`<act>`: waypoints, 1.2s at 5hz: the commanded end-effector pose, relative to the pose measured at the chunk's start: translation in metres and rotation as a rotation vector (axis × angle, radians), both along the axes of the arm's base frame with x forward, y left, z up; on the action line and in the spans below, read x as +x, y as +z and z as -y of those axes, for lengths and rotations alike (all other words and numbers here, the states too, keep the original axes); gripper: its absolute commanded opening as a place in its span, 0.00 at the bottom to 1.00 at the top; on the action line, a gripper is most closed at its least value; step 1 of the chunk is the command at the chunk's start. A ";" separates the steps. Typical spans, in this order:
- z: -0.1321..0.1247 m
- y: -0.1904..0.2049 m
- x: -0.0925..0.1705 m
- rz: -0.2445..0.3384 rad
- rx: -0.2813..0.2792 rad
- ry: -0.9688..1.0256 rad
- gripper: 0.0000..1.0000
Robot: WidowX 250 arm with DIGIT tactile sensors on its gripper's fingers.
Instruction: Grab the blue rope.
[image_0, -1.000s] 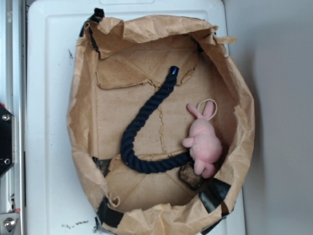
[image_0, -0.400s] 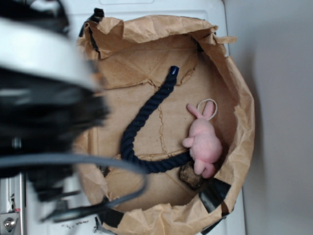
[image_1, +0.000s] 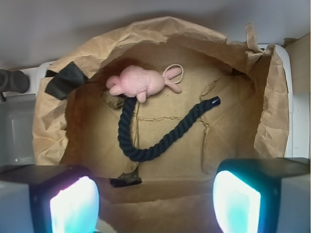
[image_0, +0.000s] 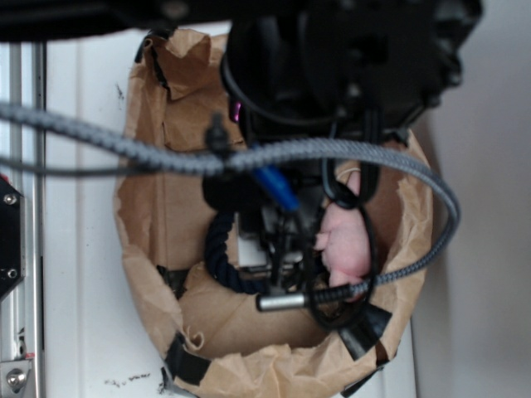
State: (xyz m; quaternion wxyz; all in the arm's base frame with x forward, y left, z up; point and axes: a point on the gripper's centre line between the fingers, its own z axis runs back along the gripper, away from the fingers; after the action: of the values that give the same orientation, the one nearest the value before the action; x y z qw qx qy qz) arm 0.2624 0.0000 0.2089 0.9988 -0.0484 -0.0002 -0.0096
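Observation:
The blue rope (image_1: 146,155) lies in a U on the floor of the brown paper bag (image_1: 160,26). One end is tucked under a pink plush bunny (image_1: 141,82). Its brighter blue capped end (image_1: 214,101) points to the right. My gripper (image_1: 154,204) hangs high above the bag's near side, open, with nothing between its glowing pads (image_1: 73,206). The rope's bend sits ahead of the jaws and well below them. In the exterior view my arm (image_0: 332,66) covers most of the bag, and only the rope's curve (image_0: 217,249) shows.
The bag's crumpled walls (image_0: 145,274) stand all round, patched with black tape (image_1: 65,80). A small brown lump (image_1: 112,100) lies beside the bunny (image_0: 344,240). A grey braided cable (image_0: 149,153) loops across the exterior view. The bag rests on a white surface (image_0: 83,207).
My arm has swung in from the left to hang over the bag, hiding the rope's upper part and cap in the exterior view. Rope and bunny have not moved.

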 end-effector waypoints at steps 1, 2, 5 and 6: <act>-0.003 0.018 0.003 0.068 0.005 0.012 1.00; -0.008 -0.012 0.009 0.036 0.041 0.049 1.00; -0.007 -0.088 0.002 0.046 0.082 0.063 1.00; -0.007 -0.088 0.002 0.046 0.082 0.063 1.00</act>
State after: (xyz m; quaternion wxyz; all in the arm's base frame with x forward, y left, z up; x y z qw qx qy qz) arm 0.2618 0.0039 0.1128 0.9998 -0.0091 -0.0101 0.0145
